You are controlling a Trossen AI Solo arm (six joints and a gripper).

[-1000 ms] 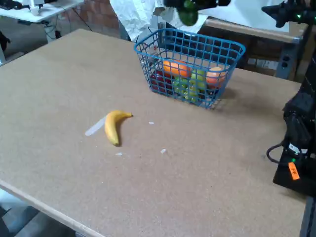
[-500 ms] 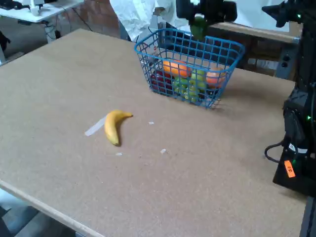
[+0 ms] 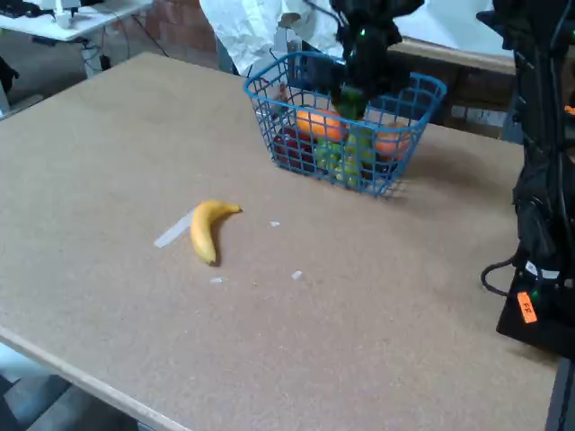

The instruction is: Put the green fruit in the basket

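In the fixed view, the blue wire basket [image 3: 388, 180] stands at the far side of the table. My black gripper [image 3: 353, 92] reaches down from above into its open top. The dark green fruit [image 3: 351, 104] shows at the fingertips, inside the rim and just above the fruit lying in the basket. The gripper looks shut on it, though this area is blurred. In the basket lie an orange fruit [image 3: 321, 125], a light green grape bunch [image 3: 337, 158], a peach-coloured fruit [image 3: 393, 138] and something red [image 3: 289, 144].
A yellow banana [image 3: 205, 230] lies on the brown tabletop left of centre, beside a strip of clear tape [image 3: 171, 233]. The arm's black base and cables [image 3: 542, 233] fill the right edge. White cloth [image 3: 241, 27] hangs behind the basket.
The gripper has come down and a little to the right with the green fruit, from above the basket's back rim to inside the basket. The banana and the basket have not moved.
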